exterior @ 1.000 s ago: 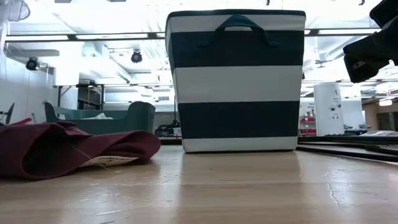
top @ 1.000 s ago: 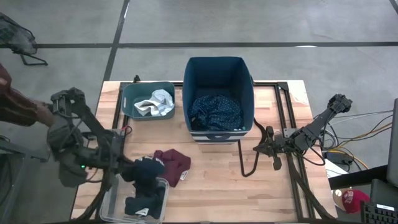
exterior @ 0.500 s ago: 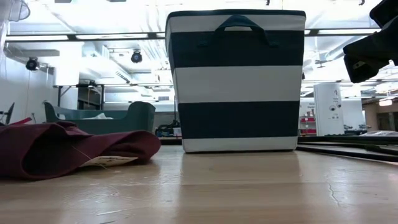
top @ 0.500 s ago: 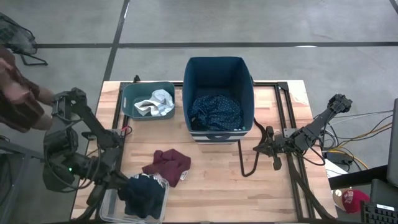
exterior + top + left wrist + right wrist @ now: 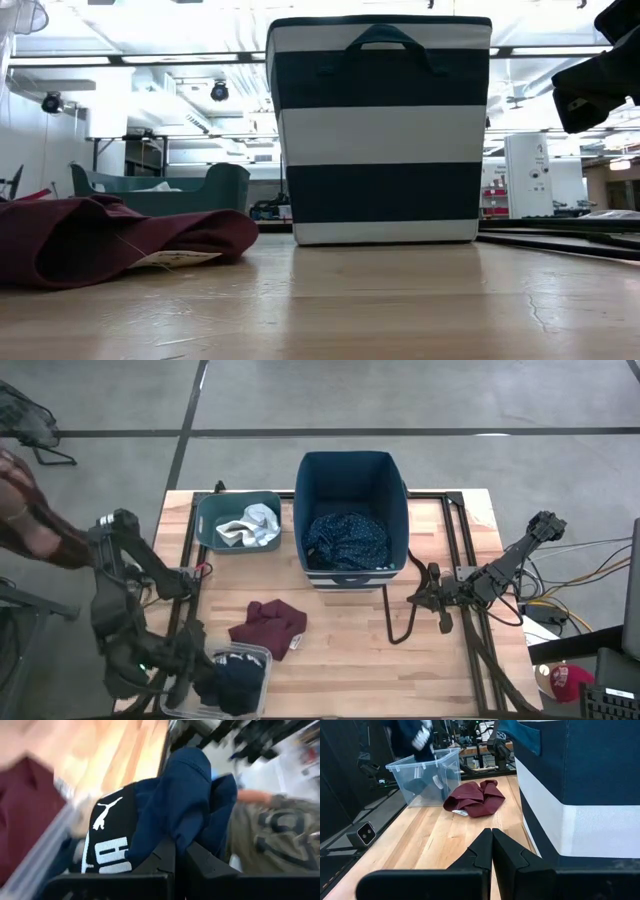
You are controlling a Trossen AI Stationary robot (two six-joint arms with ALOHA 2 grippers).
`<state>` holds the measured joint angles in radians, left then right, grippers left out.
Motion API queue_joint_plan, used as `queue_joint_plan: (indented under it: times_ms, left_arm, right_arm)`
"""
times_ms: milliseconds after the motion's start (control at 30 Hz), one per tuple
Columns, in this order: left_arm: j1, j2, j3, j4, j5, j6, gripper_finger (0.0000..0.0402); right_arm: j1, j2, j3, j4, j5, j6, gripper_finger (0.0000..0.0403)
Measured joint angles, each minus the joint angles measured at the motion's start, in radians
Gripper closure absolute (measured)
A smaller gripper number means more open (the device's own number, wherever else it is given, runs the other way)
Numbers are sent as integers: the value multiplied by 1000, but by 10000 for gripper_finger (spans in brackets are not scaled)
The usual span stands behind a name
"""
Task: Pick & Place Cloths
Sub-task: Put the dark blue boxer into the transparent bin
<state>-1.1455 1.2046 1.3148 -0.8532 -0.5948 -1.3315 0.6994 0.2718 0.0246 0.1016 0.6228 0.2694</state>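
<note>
We keep the left end effector point(image 5: 175, 851) closed on the navy cloth point(image 5: 185, 805) over the clear bin point(image 5: 232, 660) for dropping it, while the right end effector point(image 5: 492, 836), closed and empty, waits beside the striped bin point(image 5: 350, 490).

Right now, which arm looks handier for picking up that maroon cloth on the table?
Probably the left. Its gripper hangs over the clear bin beside the maroon cloth, though its jaws are shut on a navy cloth. The right gripper sits farther off, shut and empty.

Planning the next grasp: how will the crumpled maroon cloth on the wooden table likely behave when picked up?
The maroon cloth lies in soft folds, so it will probably sag and drape from a pinch rather than keep its shape. It looks light. Its paper tag may dangle. The right gripper, fingers shut, waits beside the striped navy bin.
</note>
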Motion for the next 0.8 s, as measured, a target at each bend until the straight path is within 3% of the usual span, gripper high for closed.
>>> queue_joint_plan:
  times_ms: [500,600,800]
  left_arm:
    - [-1,71,-271,-28,228,-508,387]
    - [-1,70,-328,-12,271,-546,386]
    - [-1,63,-369,8,201,-486,386]
  right_arm:
    - [0,0,0,0,0,0,394]
    - [0,0,0,0,0,0,394]
    - [0,0,0,0,0,0,394]
